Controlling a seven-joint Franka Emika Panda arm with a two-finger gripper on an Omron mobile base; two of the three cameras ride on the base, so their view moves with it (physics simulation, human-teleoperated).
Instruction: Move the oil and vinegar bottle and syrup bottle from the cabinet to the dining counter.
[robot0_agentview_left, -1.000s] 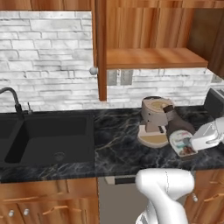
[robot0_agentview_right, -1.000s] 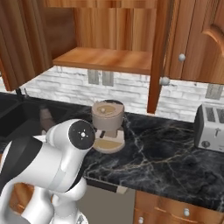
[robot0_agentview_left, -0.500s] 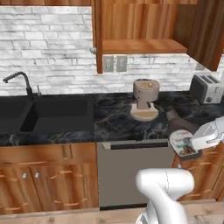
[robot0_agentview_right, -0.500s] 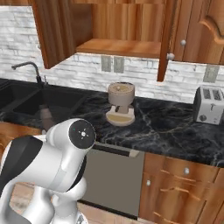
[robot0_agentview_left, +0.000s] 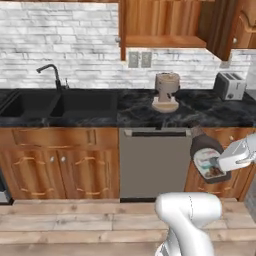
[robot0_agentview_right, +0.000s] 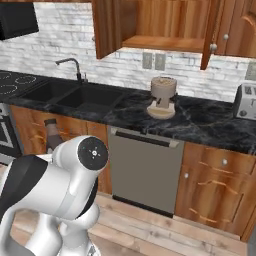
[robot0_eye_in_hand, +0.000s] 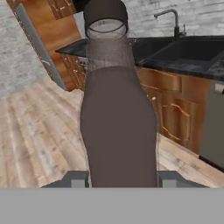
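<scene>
The squat dark-brown syrup bottle (robot0_agentview_left: 206, 152) looks like smooth, matt plastic, with a paper-like whitish label. The black marble worktop (robot0_agentview_left: 130, 110) is polished and veined. The reddish-brown wooden wall cabinet (robot0_agentview_right: 165, 25) has a satin grain; the floor (robot0_agentview_left: 75, 225) is pale matt planks. The backsplash (robot0_agentview_left: 60, 45) is rough white brick. The toaster (robot0_agentview_left: 229, 86) appears brushed metal.

This is a home kitchen, shown by its black sink (robot0_agentview_left: 60, 104) with faucet (robot0_agentview_left: 50, 74), dishwasher (robot0_agentview_left: 154, 162), toaster (robot0_agentview_left: 229, 85) and reddish-brown wooden wall cabinet (robot0_agentview_left: 170, 22).
</scene>
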